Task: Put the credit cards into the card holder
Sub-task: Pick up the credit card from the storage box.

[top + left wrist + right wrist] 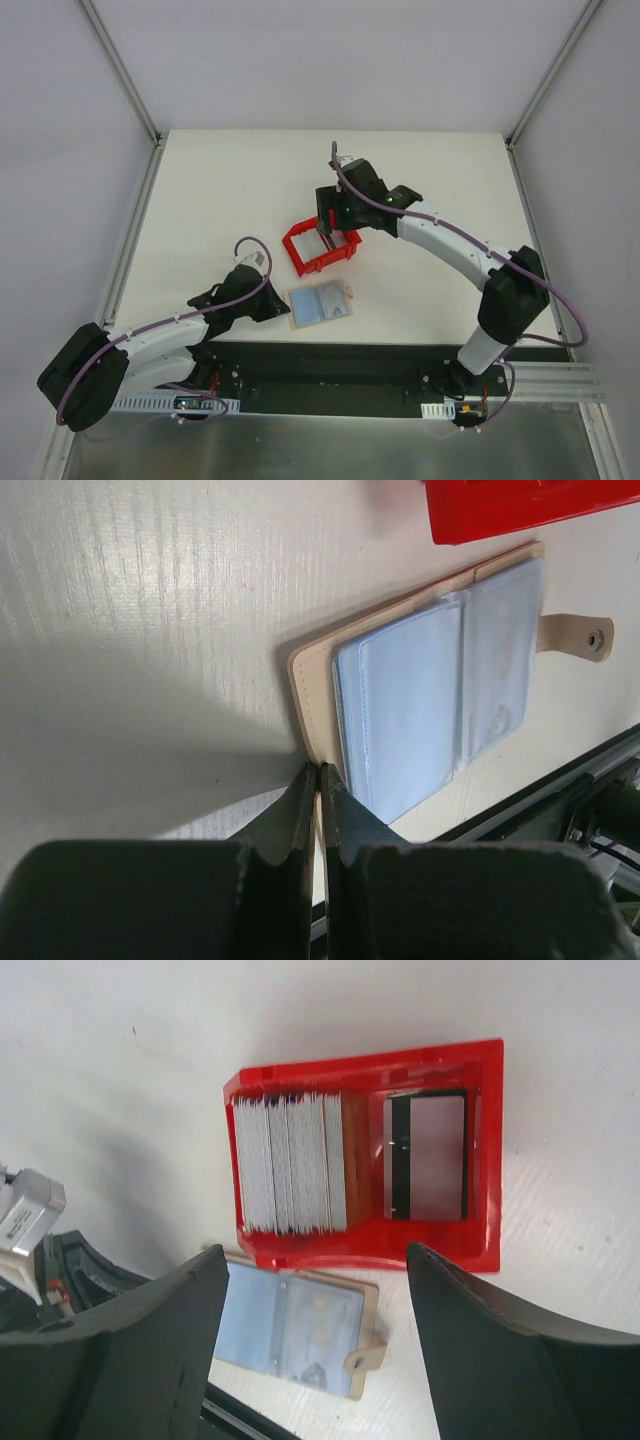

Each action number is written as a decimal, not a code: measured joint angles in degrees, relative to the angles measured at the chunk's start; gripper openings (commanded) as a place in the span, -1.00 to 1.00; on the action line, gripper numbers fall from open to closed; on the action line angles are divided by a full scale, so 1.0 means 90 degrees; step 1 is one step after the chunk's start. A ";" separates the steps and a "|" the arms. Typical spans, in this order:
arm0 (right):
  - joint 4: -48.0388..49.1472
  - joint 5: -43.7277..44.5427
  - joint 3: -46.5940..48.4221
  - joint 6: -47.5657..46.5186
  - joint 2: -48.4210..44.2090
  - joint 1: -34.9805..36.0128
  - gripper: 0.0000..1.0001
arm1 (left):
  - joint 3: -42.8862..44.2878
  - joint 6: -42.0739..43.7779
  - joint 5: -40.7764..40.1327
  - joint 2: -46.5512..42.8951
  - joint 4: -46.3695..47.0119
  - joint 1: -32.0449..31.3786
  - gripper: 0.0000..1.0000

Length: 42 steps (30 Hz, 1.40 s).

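Card pickup: right gripper (318,1256), jaws apart, hovers over the red bin's (362,1062) credit cards (290,1165); next it must lower and pinch one. Left gripper (318,772), jaws together, sits at the card holder (420,690).

bin (486,1150) red | card holder (420,700) tan (lining pale blue) | card (428,1157) black-striped

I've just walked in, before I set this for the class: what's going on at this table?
Two robot arms are partway through loading cards into a card holder. The right gripper hangs open over the red bin, holding nothing. In the bin, a stack of cards stands on edge in one compartment and a black-striped card lies flat in the other. The left gripper is shut, its tips at the edge of the card holder, which lies open on the table beside the bin.
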 measured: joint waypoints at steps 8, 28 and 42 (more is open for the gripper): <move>-0.0102 -0.0743 0.0911 -0.0296 0.1438 -0.0250 0.52 | 0.0000 -0.0029 -0.0002 -0.0002 -0.0002 0.0000 -1.00; 0.0010 -0.1960 0.1316 -0.0279 0.2856 -0.0481 0.49 | 0.0000 -0.0032 -0.0005 -0.0017 -0.0005 0.0000 -1.00; 0.0712 -0.2846 0.0906 0.0044 0.2815 -0.0855 0.10 | 0.0000 -0.0029 -0.0005 -0.0002 -0.0002 0.0000 -1.00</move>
